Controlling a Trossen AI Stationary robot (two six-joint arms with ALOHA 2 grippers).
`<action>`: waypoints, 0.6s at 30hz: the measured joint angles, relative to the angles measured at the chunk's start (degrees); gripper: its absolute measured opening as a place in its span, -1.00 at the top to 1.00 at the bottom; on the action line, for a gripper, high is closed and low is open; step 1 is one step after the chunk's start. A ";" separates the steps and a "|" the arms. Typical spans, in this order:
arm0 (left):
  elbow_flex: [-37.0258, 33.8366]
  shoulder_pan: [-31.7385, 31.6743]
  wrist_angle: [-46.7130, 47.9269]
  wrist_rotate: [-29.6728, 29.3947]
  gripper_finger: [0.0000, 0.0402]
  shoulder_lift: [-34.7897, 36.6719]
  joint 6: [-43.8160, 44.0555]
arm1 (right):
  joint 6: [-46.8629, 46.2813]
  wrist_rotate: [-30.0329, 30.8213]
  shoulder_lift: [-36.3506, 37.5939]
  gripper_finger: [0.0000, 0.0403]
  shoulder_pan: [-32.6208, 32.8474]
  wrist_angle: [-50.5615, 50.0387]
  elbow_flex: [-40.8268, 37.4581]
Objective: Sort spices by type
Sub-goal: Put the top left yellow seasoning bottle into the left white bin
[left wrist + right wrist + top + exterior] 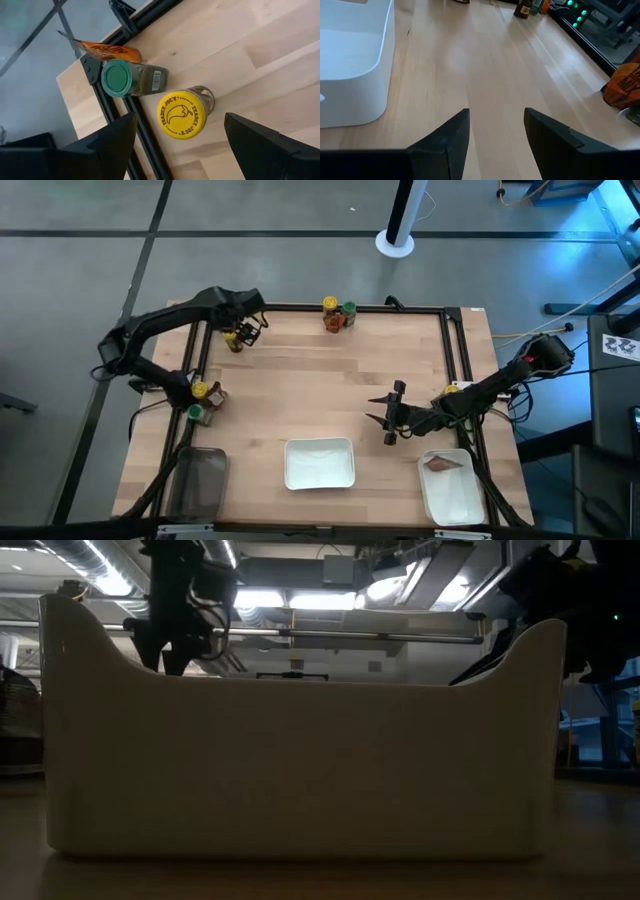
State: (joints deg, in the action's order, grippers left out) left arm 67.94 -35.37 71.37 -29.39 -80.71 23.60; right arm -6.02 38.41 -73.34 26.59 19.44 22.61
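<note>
From above, the left gripper (247, 332) hangs by the table's (330, 390) far left corner beside a jar, the right gripper (392, 413) waiting mid-table — while the left wrist view shows the yellow-capped jar (182, 114) upright, centred between wide-open, empty fingers (107, 140), the green-capped jar (118, 78) just beyond.

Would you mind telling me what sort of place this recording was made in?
Probably a robotics lab or workshop: a framed wooden table stands on a bare grey floor, the low view shows exposed ceiling pipes and strip lights, and cabled equipment with green indicator lights sits beside the table.
</note>
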 joint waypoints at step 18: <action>-0.02 -5.33 0.13 6.60 -0.45 -1.82 -1.92 | -0.21 -1.11 -0.02 0.06 0.00 -1.35 0.02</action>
State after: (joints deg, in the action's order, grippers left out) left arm 67.92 -40.71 71.50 -22.79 -82.52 21.67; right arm -6.23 37.30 -73.36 26.59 18.10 22.63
